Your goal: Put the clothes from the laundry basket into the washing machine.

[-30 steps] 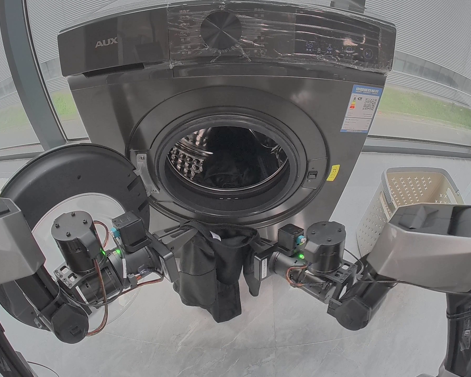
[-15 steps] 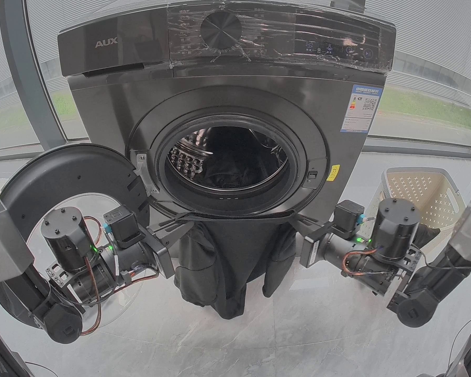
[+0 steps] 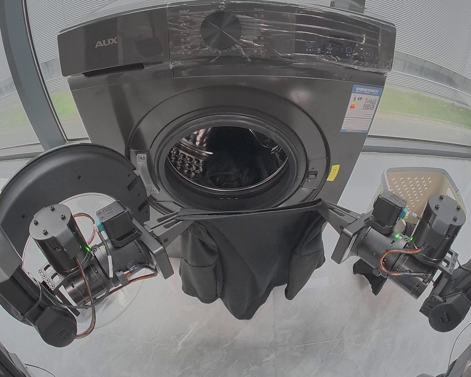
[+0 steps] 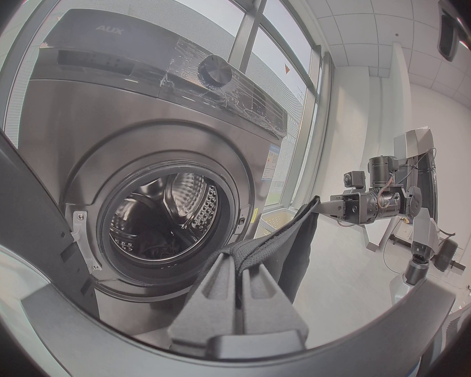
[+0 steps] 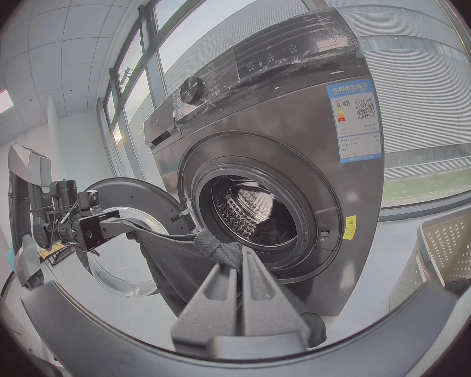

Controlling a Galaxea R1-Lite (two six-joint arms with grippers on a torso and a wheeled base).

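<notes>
Raising the dark garment (image 3: 246, 257) evenly, with the jaws of the left gripper (image 3: 179, 218) and right gripper (image 3: 325, 206) clamped on its band, should clear the washing machine (image 3: 225, 87) rim.

Washing machine (image 3: 115, 111): logo (image 3: 105, 42), rating label (image 3: 361, 109) (blue-edged), yellow sticker (image 3: 333, 172).

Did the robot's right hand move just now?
Yes. The right gripper swung rightward from under the drum opening toward the laundry basket, pulling the dark garment wide.
</notes>
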